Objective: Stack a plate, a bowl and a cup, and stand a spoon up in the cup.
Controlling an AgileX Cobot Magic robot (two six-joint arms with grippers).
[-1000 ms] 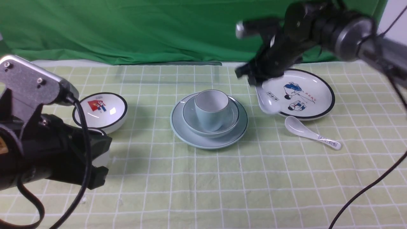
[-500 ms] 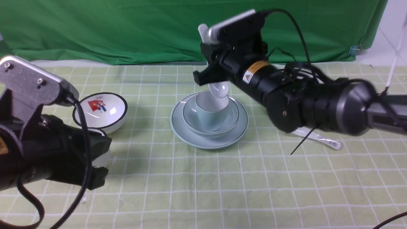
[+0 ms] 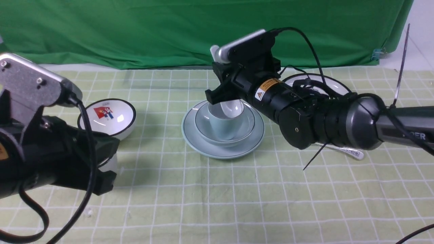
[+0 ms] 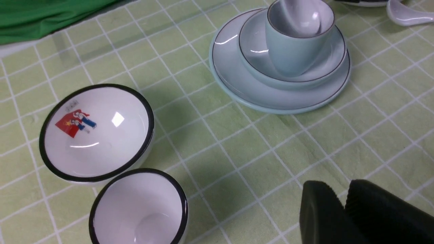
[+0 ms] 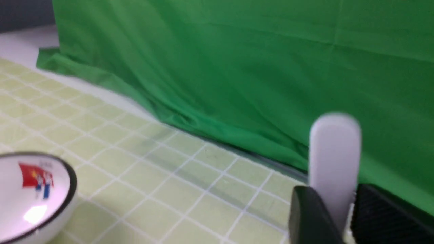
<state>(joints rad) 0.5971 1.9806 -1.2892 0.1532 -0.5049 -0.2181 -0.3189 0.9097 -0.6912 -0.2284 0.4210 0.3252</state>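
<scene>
Nearest, L gripper (image 4: pixel 340 189) is hanging low over the cloth (image 3: pixel 217 189), fingers nearly together, empty. Mid-table the plate (image 3: pixel 203 144) is carrying the bowl (image 3: pixel 203 127), w/ the cup (image 3: pixel 222 130) sitting in it. The spoon (image 3: pixel 234 106) is standing tilted, scoop inside cup. R gripper (image 5: pixel 335 193) is flanking its handle; can't tell whether it's pinching or loose.

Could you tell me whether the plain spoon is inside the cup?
Inside: the pale ceramic spoon has its scoop within the pale blue-green cup, handle upward.
</scene>
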